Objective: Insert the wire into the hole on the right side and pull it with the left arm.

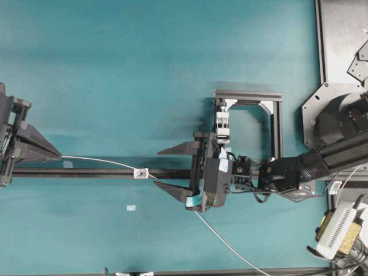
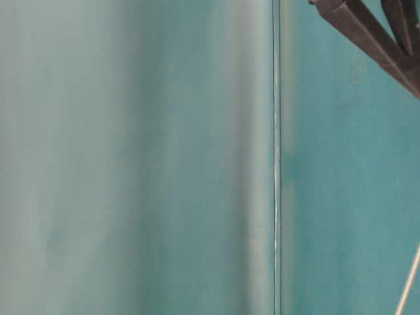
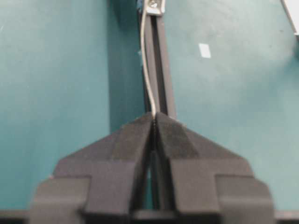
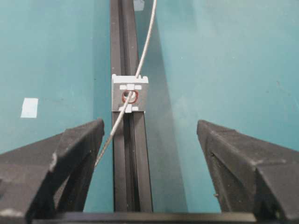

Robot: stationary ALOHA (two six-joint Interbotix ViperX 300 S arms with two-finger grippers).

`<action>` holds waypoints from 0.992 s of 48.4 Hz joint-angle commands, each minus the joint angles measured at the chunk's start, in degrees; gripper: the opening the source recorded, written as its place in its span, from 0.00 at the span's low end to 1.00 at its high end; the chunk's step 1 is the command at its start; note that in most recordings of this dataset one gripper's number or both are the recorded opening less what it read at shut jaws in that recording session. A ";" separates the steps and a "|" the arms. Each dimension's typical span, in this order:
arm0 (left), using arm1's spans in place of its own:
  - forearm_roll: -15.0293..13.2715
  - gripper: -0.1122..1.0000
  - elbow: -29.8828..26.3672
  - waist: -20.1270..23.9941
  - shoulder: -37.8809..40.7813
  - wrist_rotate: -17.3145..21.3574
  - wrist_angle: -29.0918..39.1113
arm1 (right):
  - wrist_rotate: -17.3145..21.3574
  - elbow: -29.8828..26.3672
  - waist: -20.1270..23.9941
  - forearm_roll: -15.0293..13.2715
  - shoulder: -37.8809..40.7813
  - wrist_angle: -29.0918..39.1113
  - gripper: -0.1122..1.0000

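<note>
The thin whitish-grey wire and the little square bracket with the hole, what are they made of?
The thin whitish-grey wire looks like metal, maybe stranded steel: pale sheen, smooth springy curve. The little silver-white square bracket looks like matte metal or plastic; I cannot tell which.

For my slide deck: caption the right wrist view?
Wire threaded through the bracket's hole on the black rail, right gripper open.

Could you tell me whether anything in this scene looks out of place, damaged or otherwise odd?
Nothing stands out. The wire runs through the hole in the small bracket on the black rail, the left pincer is shut on its end, and the right pincer stands open, clear of it.
</note>
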 commanded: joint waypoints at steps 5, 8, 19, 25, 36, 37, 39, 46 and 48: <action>0.09 0.13 -1.23 0.26 -0.26 0.26 -0.18 | 0.09 -0.79 0.00 -0.09 -1.67 -0.44 0.83; 0.18 0.23 -1.05 0.26 -0.18 0.44 -0.18 | 0.09 -0.79 0.00 -0.18 -1.67 -0.44 0.83; 0.18 0.74 -1.14 1.41 -0.26 0.44 -0.18 | 0.09 -0.70 0.00 -0.18 -1.67 -0.44 0.83; 0.18 0.74 -0.88 2.64 -0.44 0.62 -0.18 | 0.09 -0.70 0.00 -0.09 -1.76 -0.44 0.83; 0.35 0.74 -0.88 6.15 -1.49 0.88 -0.18 | -0.18 0.70 -0.44 -0.18 -4.57 -0.70 0.83; 0.35 0.74 -0.88 6.42 -1.49 0.88 -0.18 | -0.26 0.88 -0.53 -0.18 -4.83 -0.70 0.83; 0.35 0.74 -0.88 7.12 -1.49 0.88 -0.18 | -0.62 1.32 -0.70 -0.18 -5.54 -0.79 0.83; 0.44 0.74 -1.14 8.61 -1.49 1.23 -0.18 | -2.64 2.55 -1.14 -0.18 -7.65 -0.70 0.83; 0.53 0.74 -1.23 8.96 -1.49 2.11 -0.18 | -3.16 2.72 -1.23 -0.18 -8.09 -0.70 0.83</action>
